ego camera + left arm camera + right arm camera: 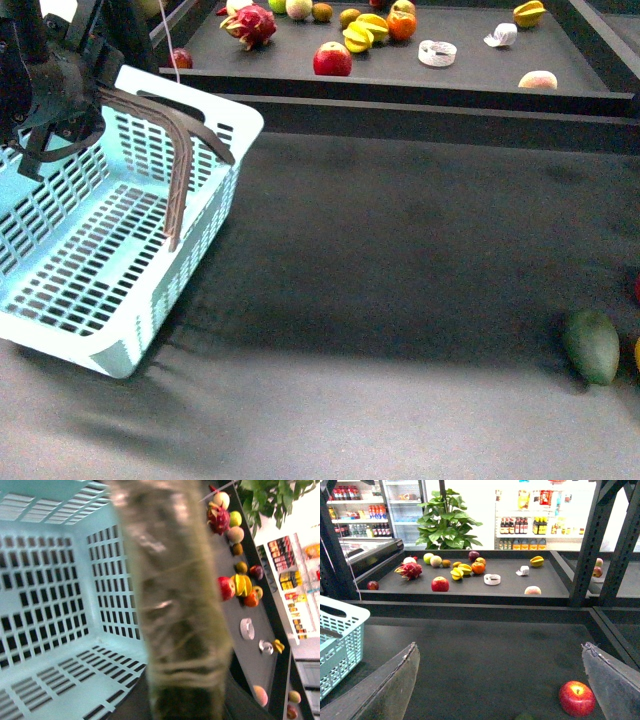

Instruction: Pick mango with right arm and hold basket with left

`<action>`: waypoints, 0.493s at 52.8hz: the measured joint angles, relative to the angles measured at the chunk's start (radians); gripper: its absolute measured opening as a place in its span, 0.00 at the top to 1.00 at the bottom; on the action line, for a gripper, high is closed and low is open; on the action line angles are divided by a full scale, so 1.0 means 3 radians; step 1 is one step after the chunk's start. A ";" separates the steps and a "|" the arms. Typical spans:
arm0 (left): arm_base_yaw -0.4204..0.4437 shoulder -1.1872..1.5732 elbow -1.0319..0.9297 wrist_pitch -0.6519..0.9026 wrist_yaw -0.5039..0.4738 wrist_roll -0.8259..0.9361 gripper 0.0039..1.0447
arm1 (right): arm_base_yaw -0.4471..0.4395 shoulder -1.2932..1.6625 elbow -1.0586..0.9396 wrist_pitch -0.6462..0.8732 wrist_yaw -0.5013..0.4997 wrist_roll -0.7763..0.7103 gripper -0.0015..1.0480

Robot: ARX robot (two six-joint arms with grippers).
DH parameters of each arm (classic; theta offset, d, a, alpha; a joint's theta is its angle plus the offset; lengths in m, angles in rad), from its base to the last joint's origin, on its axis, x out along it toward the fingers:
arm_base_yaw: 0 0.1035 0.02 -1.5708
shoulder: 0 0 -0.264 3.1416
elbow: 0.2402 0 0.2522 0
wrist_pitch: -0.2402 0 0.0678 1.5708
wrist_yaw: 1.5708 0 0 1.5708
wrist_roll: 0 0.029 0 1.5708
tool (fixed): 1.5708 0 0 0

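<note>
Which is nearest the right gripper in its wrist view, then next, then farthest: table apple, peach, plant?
1. Table apple, close beside the right gripper.
2. Peach, on the rear shelf.
3. Plant, behind that shelf.

Pale turquoise on the basket [60, 300], slotted all over in a regular grid of rectangular holes. Dark brown on its 2 handles [178, 190]. Plain matt charcoal across the table [400, 270]. Deep green, faintly mottled, on the dark green mango [591, 346]. Dark grey on the back shelf [470, 70]; there, magenta with green-tipped scales on the dragon fruit [250, 25], red on the shelf apple [332, 60], yellow on the star fruit [365, 33], bright orange on the orange [402, 25], white on the tape roll [437, 52]. Glossy red with a yellow patch at the stem on the nearer apple [577, 698]. Leafy green on the plant [447, 525].
</note>
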 joint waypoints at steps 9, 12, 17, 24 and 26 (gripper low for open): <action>-0.0070 -0.0334 -0.0294 0.0046 0.0151 0.0179 0.92 | 0.0000 0.0000 0.0000 0.0000 0.0001 0.0000 0.08; -0.0103 -0.0486 -0.0408 0.0121 0.0184 0.0228 0.92 | 0.0000 0.0000 0.0000 0.0000 0.0001 0.0000 0.08; -0.0165 -0.0712 -0.0596 0.0331 0.0256 0.0374 0.92 | 0.0000 0.0000 0.0000 0.0000 0.0000 0.0000 0.08; -0.0252 -0.0961 -0.0857 0.0584 0.0406 0.0692 0.92 | 0.0000 0.0000 0.0000 0.0000 0.0001 0.0000 0.08; -0.0278 -0.1010 -0.0928 0.0659 0.0470 0.0760 0.92 | 0.0000 0.0000 0.0000 0.0000 0.0000 0.0000 0.08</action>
